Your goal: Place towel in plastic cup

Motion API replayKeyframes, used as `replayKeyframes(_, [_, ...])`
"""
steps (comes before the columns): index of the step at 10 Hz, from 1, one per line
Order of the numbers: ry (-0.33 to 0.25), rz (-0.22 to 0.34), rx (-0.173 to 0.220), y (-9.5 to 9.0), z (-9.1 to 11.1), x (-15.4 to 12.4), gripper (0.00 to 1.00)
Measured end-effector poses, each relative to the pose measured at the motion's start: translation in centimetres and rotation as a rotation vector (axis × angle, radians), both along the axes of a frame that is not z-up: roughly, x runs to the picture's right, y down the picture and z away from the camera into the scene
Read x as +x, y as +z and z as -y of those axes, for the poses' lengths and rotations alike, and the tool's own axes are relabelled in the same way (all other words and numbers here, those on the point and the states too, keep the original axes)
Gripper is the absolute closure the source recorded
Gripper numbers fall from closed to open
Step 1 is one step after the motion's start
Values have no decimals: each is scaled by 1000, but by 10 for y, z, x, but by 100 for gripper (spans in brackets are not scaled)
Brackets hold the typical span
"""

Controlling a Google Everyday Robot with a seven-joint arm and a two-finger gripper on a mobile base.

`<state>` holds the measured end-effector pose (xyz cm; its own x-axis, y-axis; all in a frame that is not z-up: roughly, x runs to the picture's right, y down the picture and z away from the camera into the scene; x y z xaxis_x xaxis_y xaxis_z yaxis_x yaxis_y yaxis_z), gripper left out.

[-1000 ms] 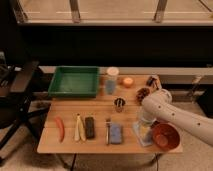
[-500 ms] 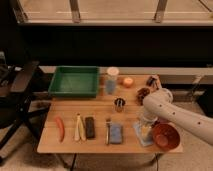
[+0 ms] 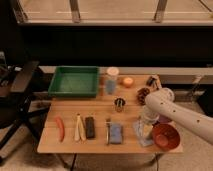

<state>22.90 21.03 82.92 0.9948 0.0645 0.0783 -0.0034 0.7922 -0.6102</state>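
The towel (image 3: 140, 134), a pale blue-grey rumpled cloth, lies on the wooden table (image 3: 97, 110) near the front right, just left of the red bowl (image 3: 166, 136). My gripper (image 3: 145, 121) hangs from the white arm and points down right over the towel, at or just above its top. The plastic cup (image 3: 112, 80), tall and pale with a bluish lower part, stands upright at the back middle of the table, well away from the gripper.
A green tray (image 3: 75, 81) sits at the back left. A dark metal cup (image 3: 119, 104) stands between the towel and the plastic cup. A blue pad (image 3: 116, 133), a dark bar (image 3: 90, 127), a pale stick-like item (image 3: 78, 127) and a red pepper (image 3: 60, 128) line the front. A chair (image 3: 20, 95) stands at the left.
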Motion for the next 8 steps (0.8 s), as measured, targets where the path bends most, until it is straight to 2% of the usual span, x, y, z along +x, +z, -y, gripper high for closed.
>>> replayKeyframes(2, [18,6,-3,9,-9,8,20])
replayKeyframes(4, [60,55,-14,21,-22,15,21])
replayKeyframes(5, [63,76,-19,23,-24,14,29])
replayKeyframes(8, [61,78,-26,20,-24,14,57])
